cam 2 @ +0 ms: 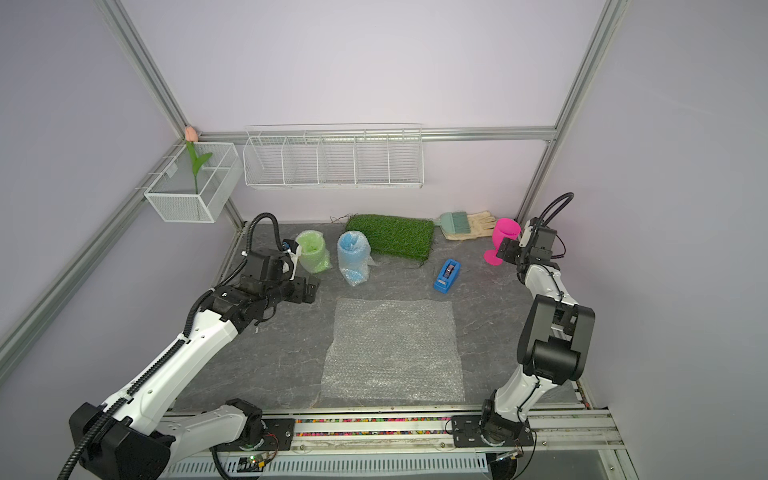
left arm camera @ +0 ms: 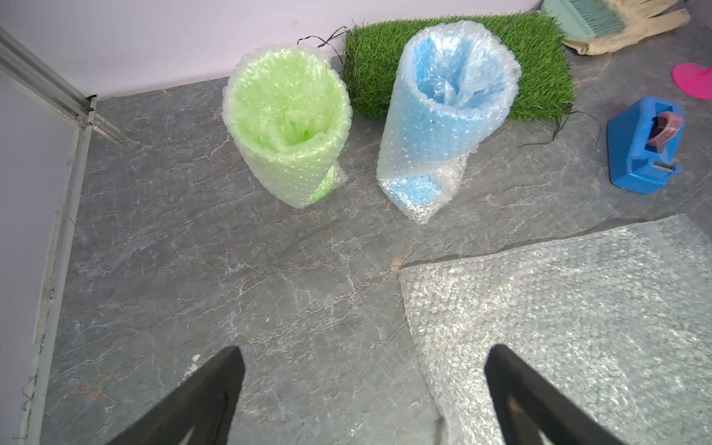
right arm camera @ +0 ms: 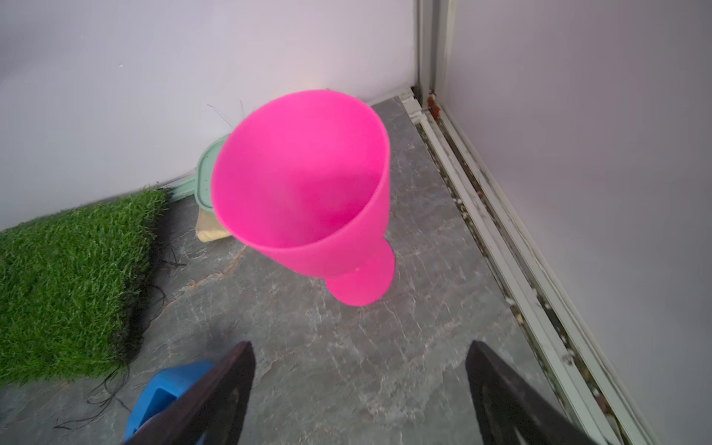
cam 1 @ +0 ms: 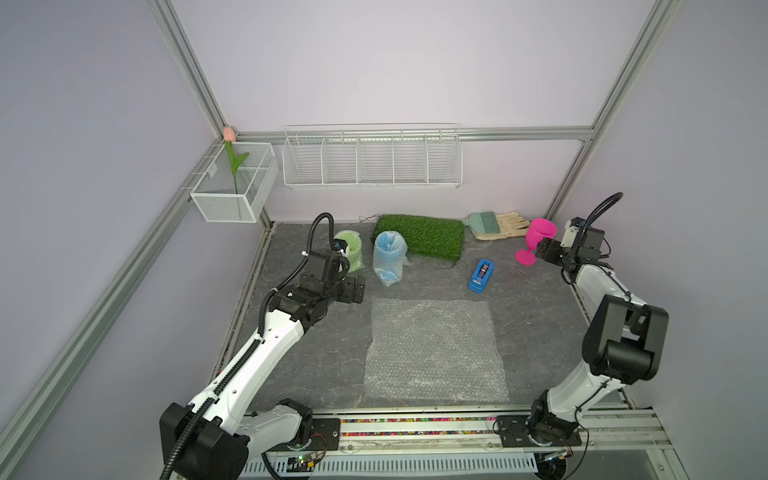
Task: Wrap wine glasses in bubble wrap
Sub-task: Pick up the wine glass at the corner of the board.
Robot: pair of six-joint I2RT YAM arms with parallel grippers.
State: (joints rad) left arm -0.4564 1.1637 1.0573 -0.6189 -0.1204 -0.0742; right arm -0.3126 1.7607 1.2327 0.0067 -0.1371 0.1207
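Wrapping is two-thirds done: the green goblet [left arm camera: 287, 127] and blue goblet [left arm camera: 447, 115] stand bundled. The pink goblet [right arm camera: 304, 192] stands bare before my spread right pincer [right arm camera: 360, 343]. One bubble wrap sheet [cam 1: 434, 353] lies flat on the worktop [cam 1: 540, 324] beside my spread, empty left pincer [left arm camera: 365, 348].

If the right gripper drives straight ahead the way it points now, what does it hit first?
Most likely the hot pink plastic stemmed goblet, standing upright ahead of the open right gripper; how near is unclear.

No legible text, label, brand or number anywhere, not even on the blue tape dispenser [left arm camera: 632, 154].
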